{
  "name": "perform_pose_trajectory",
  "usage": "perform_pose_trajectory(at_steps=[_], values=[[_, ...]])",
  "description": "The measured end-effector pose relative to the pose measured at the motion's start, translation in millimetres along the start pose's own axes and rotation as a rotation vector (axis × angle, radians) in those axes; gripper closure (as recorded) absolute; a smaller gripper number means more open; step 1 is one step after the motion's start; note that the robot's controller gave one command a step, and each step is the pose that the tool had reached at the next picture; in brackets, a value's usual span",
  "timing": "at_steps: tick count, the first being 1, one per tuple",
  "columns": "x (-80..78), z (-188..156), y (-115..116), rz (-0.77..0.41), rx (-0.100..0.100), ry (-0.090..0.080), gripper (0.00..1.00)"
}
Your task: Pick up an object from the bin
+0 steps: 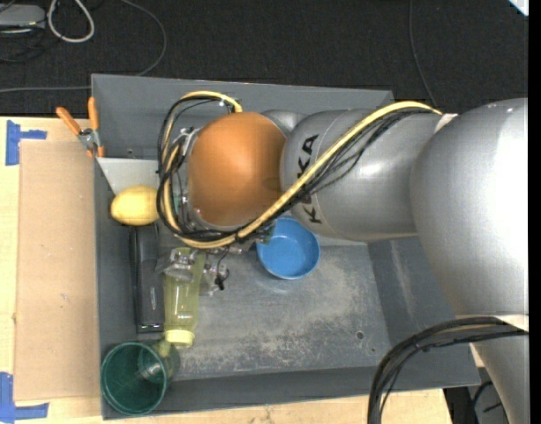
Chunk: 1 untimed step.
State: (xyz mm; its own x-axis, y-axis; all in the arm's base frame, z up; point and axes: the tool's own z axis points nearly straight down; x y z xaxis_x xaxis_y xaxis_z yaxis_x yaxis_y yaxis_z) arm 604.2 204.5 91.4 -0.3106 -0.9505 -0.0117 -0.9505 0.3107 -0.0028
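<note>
My gripper [201,260] hangs under the arm's wrist in the left half of the bin, right at the upper end of a pale yellowish clear bottle [181,303]. The bottle lies lengthwise with its yellow cap pointing to the bin's front edge. A blue bowl [289,251] sits just right of the gripper, partly hidden by the arm. A long black flat object [146,281] lies along the bottle's left side.
A yellow lemon [133,207] rests near the left wall, above the black object. A dark green cup [133,378] stands in the front left corner, touching the bottle's cap. The arm covers the back and right of the bin.
</note>
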Motion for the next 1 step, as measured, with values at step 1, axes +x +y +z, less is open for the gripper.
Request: perform_pose_trajectory(at_steps=[1], values=[[3.8, -32.4, 0.8, 0.004, -0.003, 0.009, 1.00]])
